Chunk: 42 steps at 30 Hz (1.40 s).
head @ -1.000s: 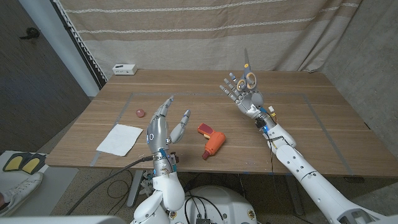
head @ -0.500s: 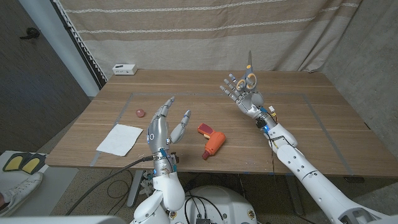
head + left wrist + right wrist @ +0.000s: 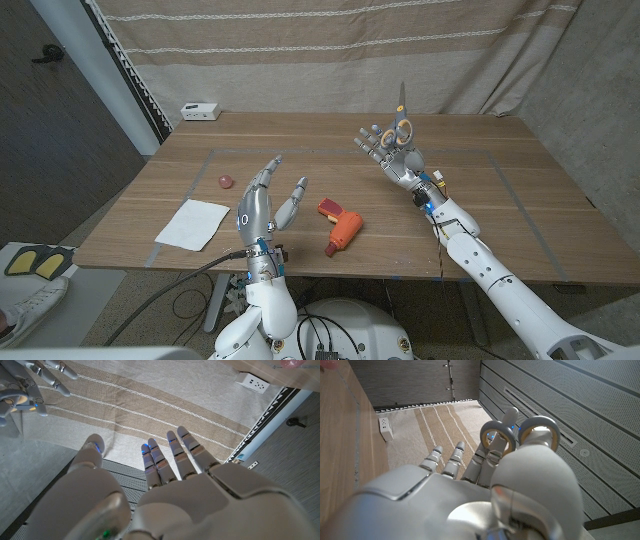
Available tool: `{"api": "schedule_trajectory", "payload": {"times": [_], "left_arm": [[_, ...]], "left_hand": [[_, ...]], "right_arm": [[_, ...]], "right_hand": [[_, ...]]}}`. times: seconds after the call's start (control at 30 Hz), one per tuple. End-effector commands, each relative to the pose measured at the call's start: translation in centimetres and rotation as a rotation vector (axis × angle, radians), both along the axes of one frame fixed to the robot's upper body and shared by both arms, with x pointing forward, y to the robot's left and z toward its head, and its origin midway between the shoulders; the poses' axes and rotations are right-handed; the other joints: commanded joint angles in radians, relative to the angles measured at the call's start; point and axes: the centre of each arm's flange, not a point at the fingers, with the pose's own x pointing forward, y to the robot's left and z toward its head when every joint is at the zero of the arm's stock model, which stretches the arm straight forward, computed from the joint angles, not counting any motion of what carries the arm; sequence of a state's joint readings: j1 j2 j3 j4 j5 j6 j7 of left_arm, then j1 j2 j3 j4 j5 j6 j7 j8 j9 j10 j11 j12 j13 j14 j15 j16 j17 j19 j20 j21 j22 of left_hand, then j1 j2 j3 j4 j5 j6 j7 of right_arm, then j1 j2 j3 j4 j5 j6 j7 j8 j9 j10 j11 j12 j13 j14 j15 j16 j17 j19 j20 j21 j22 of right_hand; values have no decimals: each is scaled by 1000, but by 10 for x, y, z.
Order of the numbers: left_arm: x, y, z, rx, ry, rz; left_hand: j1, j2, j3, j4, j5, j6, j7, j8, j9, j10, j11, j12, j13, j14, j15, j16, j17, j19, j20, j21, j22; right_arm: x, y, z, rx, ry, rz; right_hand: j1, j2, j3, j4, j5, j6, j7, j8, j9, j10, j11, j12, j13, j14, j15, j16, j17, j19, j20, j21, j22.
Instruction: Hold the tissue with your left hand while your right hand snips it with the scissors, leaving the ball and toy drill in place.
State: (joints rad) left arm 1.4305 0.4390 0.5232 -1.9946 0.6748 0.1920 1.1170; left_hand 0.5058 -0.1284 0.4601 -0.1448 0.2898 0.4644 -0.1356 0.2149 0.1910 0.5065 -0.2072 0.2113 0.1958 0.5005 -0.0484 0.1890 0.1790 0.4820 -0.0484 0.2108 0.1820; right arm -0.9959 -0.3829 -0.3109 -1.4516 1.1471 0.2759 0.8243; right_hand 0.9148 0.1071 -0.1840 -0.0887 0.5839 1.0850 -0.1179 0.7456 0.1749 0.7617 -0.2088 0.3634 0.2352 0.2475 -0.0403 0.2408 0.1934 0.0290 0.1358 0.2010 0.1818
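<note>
A white tissue [image 3: 193, 223] lies flat near the table's front left edge. My left hand [image 3: 262, 204] is raised above the table to the right of the tissue, fingers spread, holding nothing; the left wrist view shows its palm [image 3: 165, 495]. My right hand [image 3: 391, 152] is lifted over the right middle of the table and grips scissors [image 3: 401, 122] with yellow-grey loops, blades pointing up. The loops [image 3: 517, 435] sit around its fingers [image 3: 492, 455] in the right wrist view. The orange toy drill [image 3: 341, 228] lies between the hands. A small pink ball [image 3: 225, 181] sits behind the tissue.
A white box [image 3: 200, 111] stands at the table's far left corner. Tape lines mark the wooden table [image 3: 480, 215]. A curtain hangs behind it. Yellow-soled shoes [image 3: 38, 262] lie on the floor at left.
The right hand with the scissors has shifted slightly. The left hand, tissue, ball and drill have not moved.
</note>
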Motion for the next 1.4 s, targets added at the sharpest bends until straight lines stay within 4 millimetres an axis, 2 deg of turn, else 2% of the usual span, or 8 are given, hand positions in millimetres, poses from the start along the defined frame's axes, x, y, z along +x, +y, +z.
{"api": "schedule_trajectory", "payload": {"times": [0.03,0.2,0.37,0.47,0.67,0.9,1.03,1.4], "left_arm": [[0,0,-2,-1,1,0],[0,1,-3,-6,5,-1],[0,2,-3,-8,7,-5],[0,2,-4,-10,7,-4],[-1,3,-3,-9,7,-2],[-2,2,-3,-8,7,-5],[-3,2,-4,-6,6,-3],[-5,0,-6,-13,7,-9]], "left_hand": [[10,-1,-1,-1,1,12,2,6,1,12,0,7,2,11,-168,7,2,7,-87,-2,2],[11,-1,-1,-1,0,14,-3,6,1,14,1,8,2,13,-168,7,2,7,-87,-2,2],[11,-1,0,-1,-1,19,-4,7,1,17,2,8,2,15,-169,6,2,7,-87,-2,2],[11,-1,0,0,-1,20,-4,7,1,18,2,8,2,15,-168,6,2,8,-87,-2,2],[11,-1,0,0,-2,26,-7,8,1,21,3,8,2,17,-168,6,2,7,-87,-2,2],[12,-1,0,0,-2,36,-8,10,0,25,5,9,2,19,-169,6,2,8,-86,-2,2],[12,-1,0,0,-3,39,-10,10,0,28,4,9,2,20,-169,6,2,8,-86,-2,2],[13,-1,1,0,-4,46,-9,11,0,34,3,10,2,21,-169,5,2,8,-86,-3,2]], "right_arm": [[0,4,-2,-19,7,5],[0,7,-4,-13,3,23],[1,11,-6,-6,-17,46],[2,12,-7,1,-21,27],[2,6,-6,23,-7,-15],[0,3,-6,20,-5,-57],[-1,3,-9,10,1,-70],[0,3,-15,43,24,-22]], "right_hand": [[15,8,-14,2,-4,-19,-17,-24,7,60,-1,29,19,19,-126,7,8,8,5,2,1],[19,15,-18,3,-7,-23,-20,-33,9,67,0,41,37,37,-146,15,16,13,3,3,1],[25,24,-28,7,-7,-78,-32,-75,13,-42,4,62,119,16,-149,14,46,10,1,1,2],[11,10,-44,13,-10,-56,-23,-71,17,-58,1,86,156,-1,-137,9,57,7,3,0,2],[-9,-15,-86,24,-6,113,44,77,108,-19,0,188,267,21,-132,23,88,33,-3,8,4],[-12,-3,-102,34,-15,239,89,93,29,68,2,204,251,72,-151,45,92,51,-8,10,4],[-10,-10,-108,33,-17,228,85,93,34,61,-1,188,238,72,-153,45,91,56,-7,11,4],[37,-10,-102,14,1,97,56,186,191,1,-8,97,182,46,-145,47,95,58,3,7,5]]}}
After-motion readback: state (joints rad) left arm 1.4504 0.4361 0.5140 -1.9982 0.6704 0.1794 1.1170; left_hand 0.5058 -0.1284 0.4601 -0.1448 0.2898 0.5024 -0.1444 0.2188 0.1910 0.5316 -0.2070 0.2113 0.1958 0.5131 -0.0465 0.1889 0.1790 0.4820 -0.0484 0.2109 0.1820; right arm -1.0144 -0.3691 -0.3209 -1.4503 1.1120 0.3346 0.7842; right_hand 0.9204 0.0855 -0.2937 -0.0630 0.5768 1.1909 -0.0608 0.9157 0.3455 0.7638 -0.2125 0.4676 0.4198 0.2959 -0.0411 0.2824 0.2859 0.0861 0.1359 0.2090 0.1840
